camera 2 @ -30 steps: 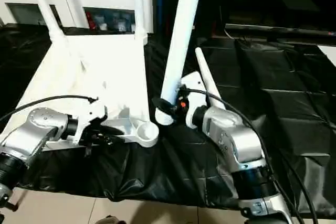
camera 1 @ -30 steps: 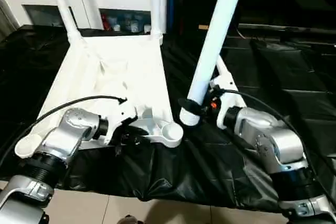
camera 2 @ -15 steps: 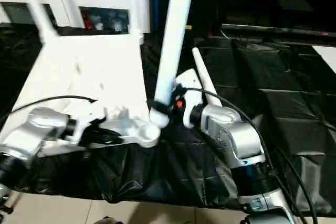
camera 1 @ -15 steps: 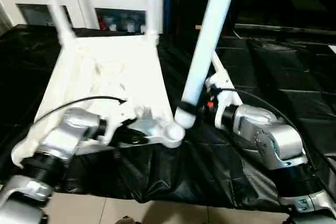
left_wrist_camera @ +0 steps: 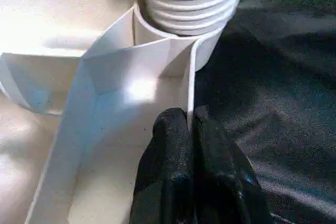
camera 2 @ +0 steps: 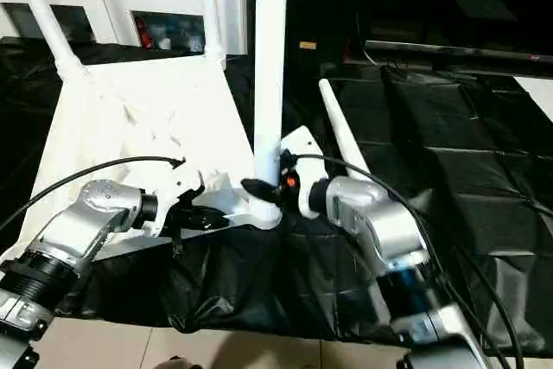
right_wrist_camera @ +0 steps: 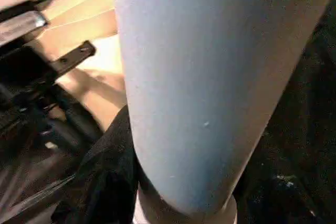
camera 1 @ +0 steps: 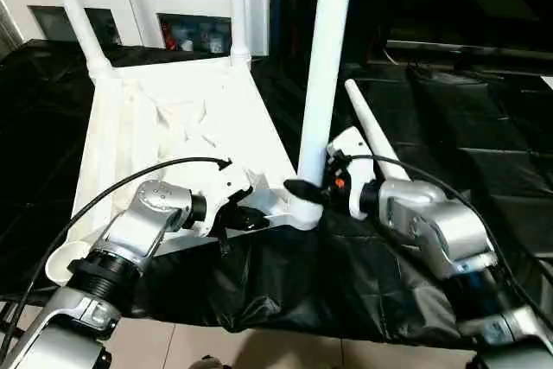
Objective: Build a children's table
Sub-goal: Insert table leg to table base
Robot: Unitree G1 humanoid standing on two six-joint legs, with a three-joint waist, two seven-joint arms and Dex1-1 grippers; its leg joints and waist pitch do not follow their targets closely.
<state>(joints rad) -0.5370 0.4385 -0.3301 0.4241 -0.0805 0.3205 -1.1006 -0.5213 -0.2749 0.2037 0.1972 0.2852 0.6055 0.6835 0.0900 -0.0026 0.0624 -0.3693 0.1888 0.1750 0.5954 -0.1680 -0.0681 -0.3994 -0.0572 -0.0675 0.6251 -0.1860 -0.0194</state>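
Left end effector (camera 1: 246, 219) pinches the tabletop (camera 1: 173, 127) rim beside the near corner socket (left_wrist_camera: 173, 30); right end effector (camera 1: 309, 187) grasps a third leg (camera 1: 324, 75), upright with its ribbed end at that socket. Two legs (camera 1: 73, 10) already stand at the far corners; the fourth leg (camera 1: 371, 127) lies on the black sheet (camera 1: 449, 127). The upside-down white tabletop shows its ribbed underside.
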